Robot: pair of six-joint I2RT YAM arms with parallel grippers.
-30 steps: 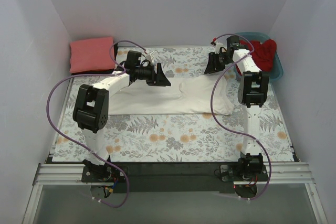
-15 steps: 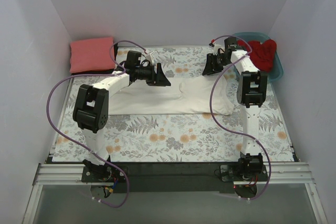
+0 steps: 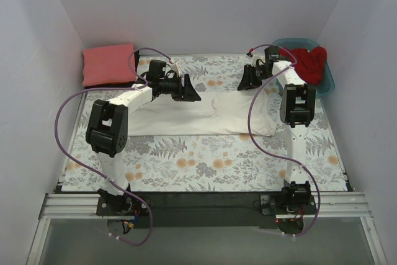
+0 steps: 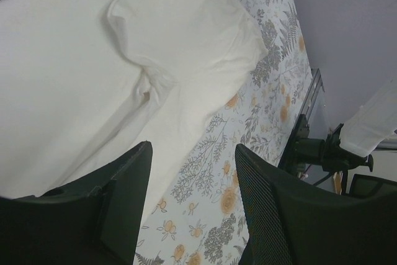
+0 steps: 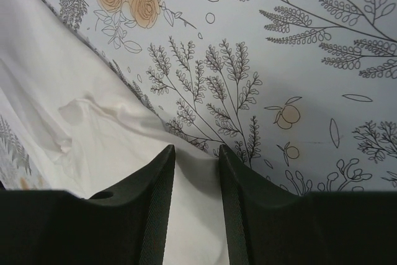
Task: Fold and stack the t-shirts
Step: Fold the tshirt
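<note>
While white t-shirt (image 3: 186,119) lies spread, jaws parted

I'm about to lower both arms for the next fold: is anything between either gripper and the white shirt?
Nothing visible. The left gripper and right gripper hang, jaws parted, over the far edge of the white shirt; their wrist cameras show only shirt and tablecloth below. The pink shirt and the tub lie off to the sides.

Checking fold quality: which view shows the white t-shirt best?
Top external: the white t-shirt lies spread on the floral cloth, nearly all visible. Left wrist shows a large, creased part of it; right wrist just one edge.
</note>
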